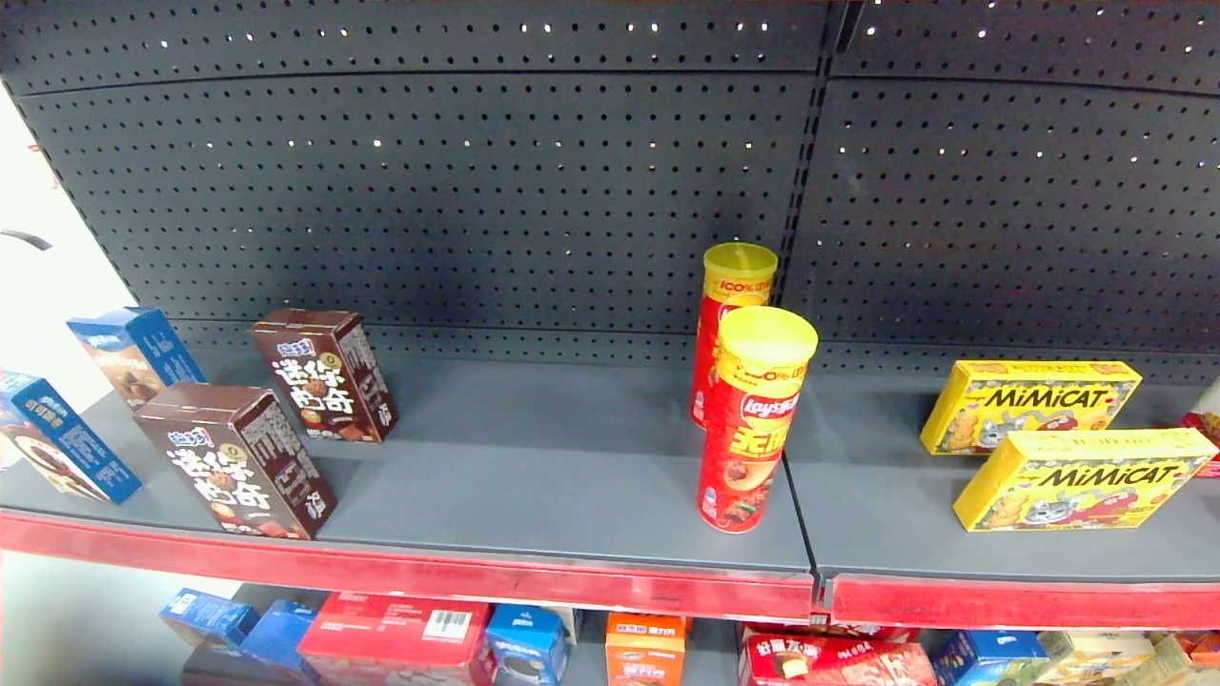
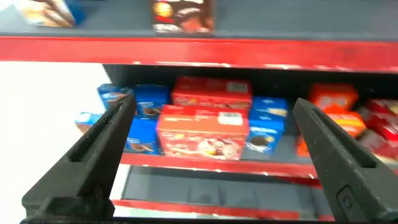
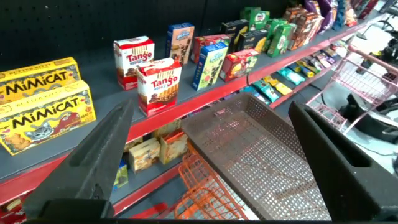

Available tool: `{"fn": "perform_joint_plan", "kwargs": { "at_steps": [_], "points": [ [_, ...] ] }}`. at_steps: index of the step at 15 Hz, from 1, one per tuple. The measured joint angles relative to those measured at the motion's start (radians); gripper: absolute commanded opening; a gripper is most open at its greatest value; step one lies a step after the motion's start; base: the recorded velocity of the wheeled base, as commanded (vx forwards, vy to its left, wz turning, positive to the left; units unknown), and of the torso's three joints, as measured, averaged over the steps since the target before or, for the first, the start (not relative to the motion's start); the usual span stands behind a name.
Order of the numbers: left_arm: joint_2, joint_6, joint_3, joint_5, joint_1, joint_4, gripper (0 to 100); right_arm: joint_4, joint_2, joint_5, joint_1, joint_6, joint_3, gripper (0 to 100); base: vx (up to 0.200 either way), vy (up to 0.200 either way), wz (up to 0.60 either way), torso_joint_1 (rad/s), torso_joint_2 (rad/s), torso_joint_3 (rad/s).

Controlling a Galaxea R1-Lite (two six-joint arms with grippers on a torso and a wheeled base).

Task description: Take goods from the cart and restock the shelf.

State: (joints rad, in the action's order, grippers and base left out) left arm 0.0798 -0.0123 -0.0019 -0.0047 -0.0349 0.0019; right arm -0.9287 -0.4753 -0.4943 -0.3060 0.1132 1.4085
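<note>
Shelf (image 1: pixel 572 448) holds two chip cans (image 1: pixel 755 419), two brown boxes (image 1: pixel 238 457), two yellow boxes (image 1: pixel 1082 476).

You had bold black capital lettering across the fronts of the two flat yellow cardboard boxes (image 1: pixel 1029 405). Large white characters ran down the faces of the two dark brown cardboard boxes (image 1: pixel 238 459). The two tall red cardboard tubes (image 1: pixel 753 429) with yellow lids carried a round brand logo, yellow characters and a red percentage line on the yellow band. A red word mark stood on each of the two red-and-white cartons (image 3: pixel 158 84). A white barcode sticker (image 1: pixel 448 624) sat on the flat red box (image 1: pixel 381 638) below.
</note>
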Motion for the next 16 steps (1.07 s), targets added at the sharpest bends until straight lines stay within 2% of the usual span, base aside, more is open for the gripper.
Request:
{"fn": "perform_joint_plan", "kwargs": {
  "at_steps": [3, 8, 11, 14, 16],
  "points": [
    [-0.053, 0.004, 0.002, 0.009, 0.025, -0.002, 100, -0.002, 0.011, 0.002, 0.040, -0.018, -0.018, 100, 0.000, 0.000, 0.00, 0.000, 0.00, 0.000],
    [-0.077, 0.006, 0.001, 0.008, 0.031, 0.000, 100, 0.003, 0.028, 0.031, 0.096, -0.122, -0.090, 100, 0.000, 0.000, 0.00, 0.000, 0.00, 0.000],
    [-0.080, 0.006, 0.001, 0.007, 0.031, 0.000, 100, 0.034, 0.044, 0.069, 0.172, -0.129, -0.155, 100, 0.000, 0.000, 0.00, 0.000, 0.00, 0.000],
    [-0.080, 0.007, 0.001, 0.007, 0.031, 0.000, 100, 0.144, 0.091, 0.151, 0.196, -0.127, -0.341, 100, 0.000, 0.000, 0.00, 0.000, 0.00, 0.000],
    [-0.080, 0.006, 0.000, 0.007, 0.031, 0.000, 100, 0.222, 0.159, 0.187, 0.208, -0.120, -0.515, 100, 0.000, 0.000, 0.00, 0.000, 0.00, 0.000]
  ]
}}
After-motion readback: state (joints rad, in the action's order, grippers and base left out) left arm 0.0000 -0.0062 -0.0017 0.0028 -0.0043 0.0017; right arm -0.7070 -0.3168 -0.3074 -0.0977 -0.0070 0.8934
